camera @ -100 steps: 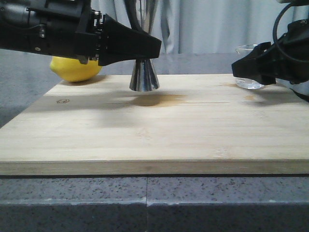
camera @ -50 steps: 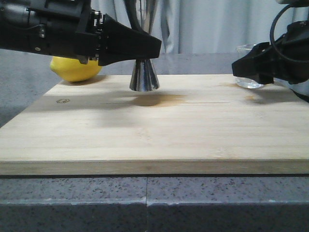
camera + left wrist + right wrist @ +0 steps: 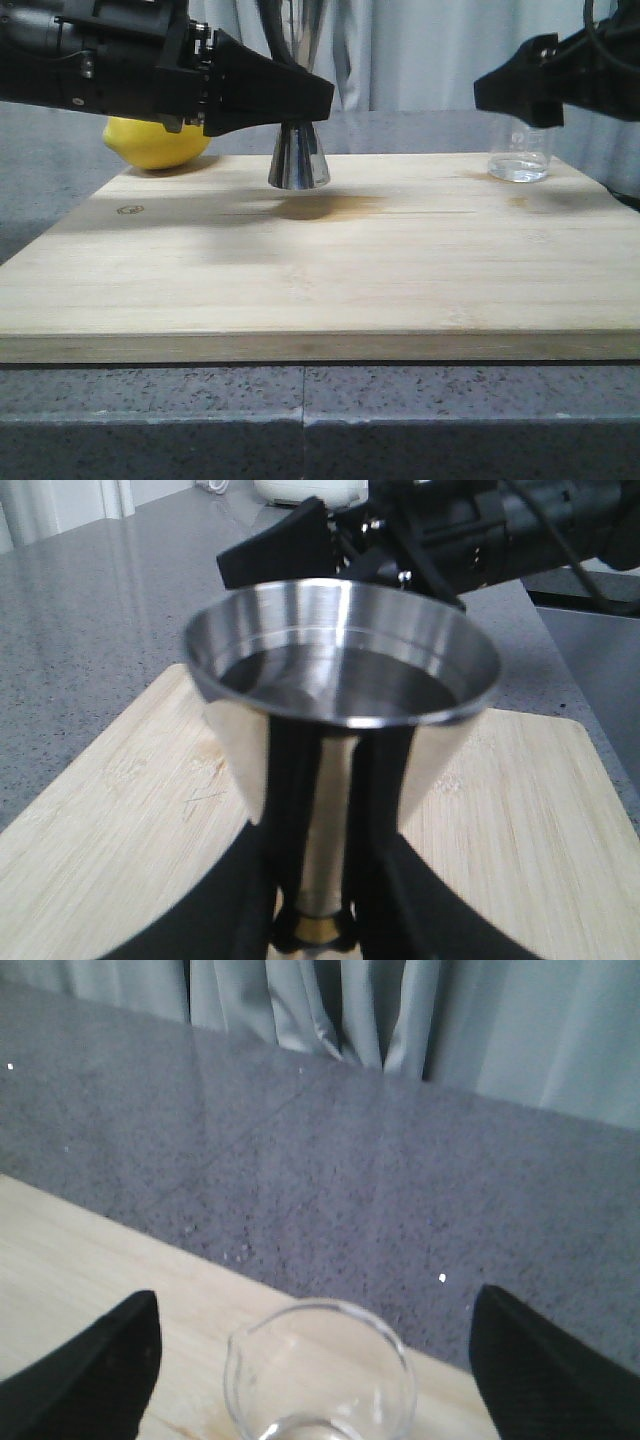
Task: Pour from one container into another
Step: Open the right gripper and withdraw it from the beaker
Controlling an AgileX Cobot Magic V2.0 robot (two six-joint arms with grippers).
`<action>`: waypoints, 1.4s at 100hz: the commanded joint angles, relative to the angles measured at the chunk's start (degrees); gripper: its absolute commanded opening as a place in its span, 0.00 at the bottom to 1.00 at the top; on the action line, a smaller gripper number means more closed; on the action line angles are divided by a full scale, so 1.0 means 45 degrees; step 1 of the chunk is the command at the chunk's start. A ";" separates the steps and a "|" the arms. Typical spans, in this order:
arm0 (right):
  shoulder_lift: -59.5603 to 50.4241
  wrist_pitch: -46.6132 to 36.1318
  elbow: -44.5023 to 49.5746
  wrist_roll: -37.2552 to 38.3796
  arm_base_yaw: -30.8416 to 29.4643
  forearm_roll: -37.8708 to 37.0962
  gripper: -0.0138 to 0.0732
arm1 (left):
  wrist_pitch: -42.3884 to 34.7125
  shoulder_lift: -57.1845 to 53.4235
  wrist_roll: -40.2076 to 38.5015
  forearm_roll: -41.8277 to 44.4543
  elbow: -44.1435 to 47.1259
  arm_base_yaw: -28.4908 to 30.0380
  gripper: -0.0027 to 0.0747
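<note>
Steel jigger (image 3: pixel 298 150) upright just above the cutting board (image 3: pixel 320 270), left gripper (image 3: pixel 300 95) clamped at its waist, right gripper (image 3: pixel 520 95) spread wide above the glass beaker (image 3: pixel 519 155) — not touching it

Soft, even light from above throws diffuse shadows on the wooden board (image 3: pixel 320 270) beneath both arms. The jigger (image 3: pixel 340 710) gleams with bright reflections, its rim close to the lens and blurred. The beaker (image 3: pixel 320 1375) looks slightly soft.

Your left gripper (image 3: pixel 300 95) was matte black with wedge-shaped fingers, small silver screws at its base, black cables behind, your right gripper (image 3: pixel 515 92) equally black, angular.
</note>
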 commanded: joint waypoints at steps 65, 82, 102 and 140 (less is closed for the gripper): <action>-0.3393 -0.0519 -0.0315 -0.0094 -0.0070 0.0152 0.83 | 0.0165 -0.0427 0.0611 -0.1090 -0.0344 0.0279 0.18; -0.3393 -0.0489 -0.0315 -0.0094 -0.0070 0.0152 0.83 | 0.0165 -0.0427 0.0611 -0.1090 -0.0366 0.0435 0.18; -0.3393 -0.0489 -0.0315 -0.0094 -0.0070 0.0152 0.83 | -0.0004 -0.0398 0.0696 -0.1090 -0.0366 0.0435 0.18; -0.3393 -0.0489 -0.0315 -0.0094 -0.0070 0.0152 0.83 | -0.0163 -0.0153 0.0696 -0.1090 -0.0617 0.0435 0.18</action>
